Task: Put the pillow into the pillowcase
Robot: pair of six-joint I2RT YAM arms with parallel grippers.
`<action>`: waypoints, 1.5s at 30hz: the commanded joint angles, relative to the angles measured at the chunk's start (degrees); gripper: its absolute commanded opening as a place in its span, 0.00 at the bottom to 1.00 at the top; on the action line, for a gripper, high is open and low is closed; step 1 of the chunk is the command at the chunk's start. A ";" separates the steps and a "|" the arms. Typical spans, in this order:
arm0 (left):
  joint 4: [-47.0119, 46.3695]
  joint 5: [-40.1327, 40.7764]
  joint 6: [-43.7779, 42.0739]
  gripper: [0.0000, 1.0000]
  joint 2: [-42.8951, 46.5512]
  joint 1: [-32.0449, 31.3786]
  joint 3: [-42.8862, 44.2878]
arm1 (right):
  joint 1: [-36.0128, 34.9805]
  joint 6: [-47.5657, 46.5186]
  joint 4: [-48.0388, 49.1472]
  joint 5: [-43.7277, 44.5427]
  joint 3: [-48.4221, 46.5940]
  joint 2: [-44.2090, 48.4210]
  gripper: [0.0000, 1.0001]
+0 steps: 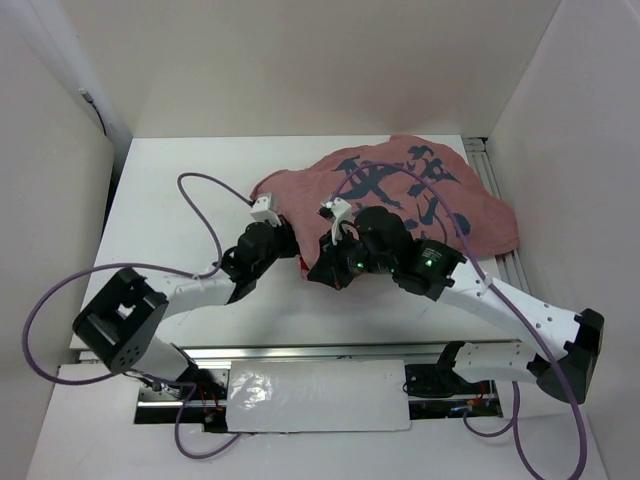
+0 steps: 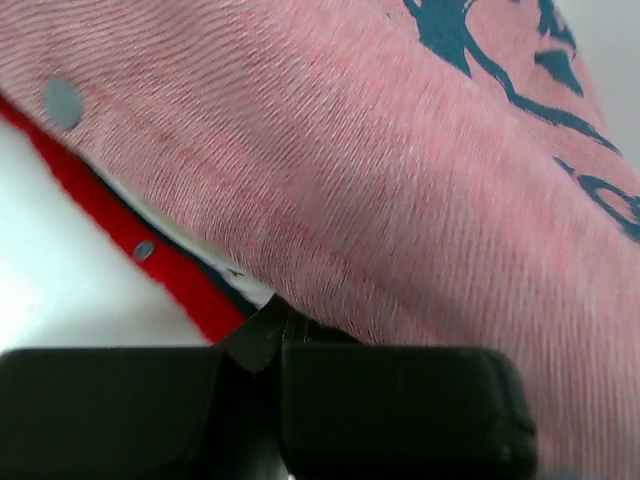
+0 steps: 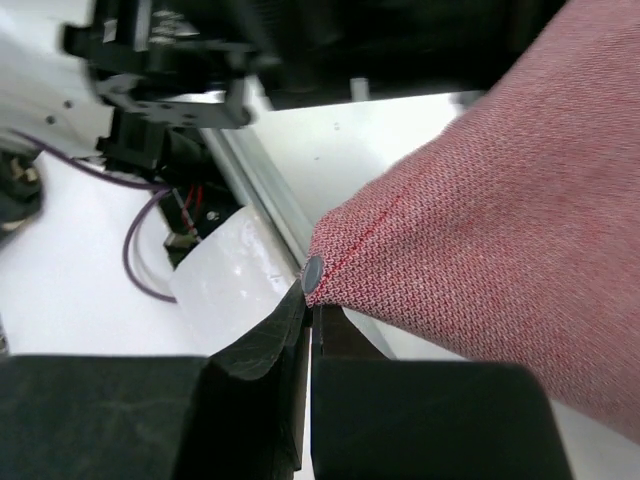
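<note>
The pillowcase (image 1: 400, 200) lies bunched at the back right of the table, dull pink face with dark calligraphy marks up. My left gripper (image 1: 288, 236) is at its near left edge. In the left wrist view its jaws (image 2: 275, 325) are shut on the pink fabric (image 2: 400, 200), beside a red edge band (image 2: 120, 225) with snaps. My right gripper (image 1: 318, 268) is shut on a corner of the pillowcase (image 3: 500, 200) with a grey snap (image 3: 313, 270), and holds it off the table. The pillow is hidden. I cannot tell whether a white sliver (image 2: 205, 255) by the red band belongs to it.
A white plastic-covered panel (image 1: 320, 395) and a metal rail (image 1: 300, 352) run along the near edge between the arm bases. Purple cables (image 1: 205, 215) loop over the left half. White walls close the left, back and right sides. A rail (image 1: 490, 170) runs along the right edge.
</note>
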State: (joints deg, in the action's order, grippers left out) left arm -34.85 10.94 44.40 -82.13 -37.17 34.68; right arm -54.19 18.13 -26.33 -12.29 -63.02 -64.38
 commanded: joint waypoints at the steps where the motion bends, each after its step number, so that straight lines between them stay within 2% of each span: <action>1: -8.82 2.25 0.95 0.00 -5.31 -0.19 5.48 | -0.39 0.24 8.21 -12.91 -4.21 -1.71 0.00; 4: -10.58 -2.31 1.56 0.00 -12.58 -0.19 11.45 | -0.91 -0.28 9.63 -21.26 -6.74 -4.26 0.00; 5: -11.28 -5.81 2.09 0.00 -14.27 -0.19 12.68 | -0.91 -0.98 9.63 -22.93 -8.07 -5.66 0.00; 8: -16.81 -9.26 3.41 0.00 -18.75 -0.71 14.19 | -2.50 -3.27 6.03 -25.32 -14.74 -6.90 0.00; 10: -20.43 -8.75 3.94 0.00 -20.17 -2.11 14.19 | -3.81 -4.59 6.02 -27.77 -17.38 -7.51 0.00; 13: -19.56 -5.41 4.55 0.00 -21.84 -2.73 16.29 | -4.34 -5.65 6.55 -31.12 -18.53 -7.51 0.00; 15: -18.85 -4.70 5.34 0.00 -21.85 -3.26 17.44 | -4.34 -5.65 7.17 -31.12 -18.54 -6.82 0.00; 17: -17.98 -6.27 5.34 0.01 -21.85 -3.26 17.44 | -4.34 -6.18 6.47 -27.45 -18.54 -6.28 0.00; 18: -17.36 -8.02 4.39 0.14 -20.89 -3.26 17.44 | -4.34 -5.66 5.77 -25.43 -17.93 -5.68 0.00; 21: -13.16 -8.57 2.01 0.41 -15.71 -3.26 14.90 | -4.34 -4.77 3.04 -17.34 -14.87 -4.45 0.00; 23: -3.68 -6.12 0.52 0.57 -10.19 -3.26 12.54 | -4.34 -3.37 1.90 -12.17 -12.49 -3.92 0.00; 25: 3.00 -3.83 -0.89 0.65 -6.57 -2.57 11.12 | -4.34 -3.36 1.19 -9.86 -8.53 -3.91 0.00; 26: 10.95 -1.73 -0.90 0.69 -5.08 -1.60 10.59 | -4.34 -3.36 0.58 -9.16 -7.13 -3.91 0.00; 29: 22.16 -1.18 -0.90 0.70 -0.85 2.18 10.07 | -4.34 -5.02 1.10 -10.11 -2.55 -6.18 0.00; 30: 27.68 -0.49 0.06 0.70 -0.06 3.06 9.54 | -4.34 -5.73 1.10 -12.99 -2.02 -6.98 0.02; 32: 31.06 -0.48 1.03 0.70 2.57 6.13 8.66 | -4.34 -7.57 -1.35 -15.47 -2.01 -9.69 0.11; 35: 36.50 -1.18 3.40 0.63 5.39 10.51 7.95 | -4.34 -8.11 -6.18 -15.49 -2.54 -12.42 0.21; 36: 38.35 -1.18 4.11 0.62 5.40 11.67 7.95 | -4.34 -8.63 -8.54 -13.56 -2.54 -12.96 0.36; 39: 43.19 -1.18 4.64 0.61 5.93 15.98 9.53 | -4.34 -8.64 -12.68 -7.78 -5.61 -13.49 0.46; 43: 43.73 -6.18 2.80 0.55 5.40 20.73 10.85 | -4.34 -9.25 -13.93 -0.91 -11.14 -11.39 0.76; 44: 42.86 -6.89 2.79 0.55 5.40 21.25 10.85 | -4.34 -9.25 -13.93 1.37 -11.94 -11.38 0.78; 45: 42.15 -7.59 2.19 0.55 5.40 21.26 10.85 | -4.34 -7.77 -13.93 8.97 -12.73 -10.69 0.80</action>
State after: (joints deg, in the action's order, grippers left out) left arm 7.22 6.83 47.77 -77.69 -16.56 43.20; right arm -58.11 9.93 -38.81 -16.08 -70.57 -78.22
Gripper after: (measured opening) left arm 0.553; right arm 0.781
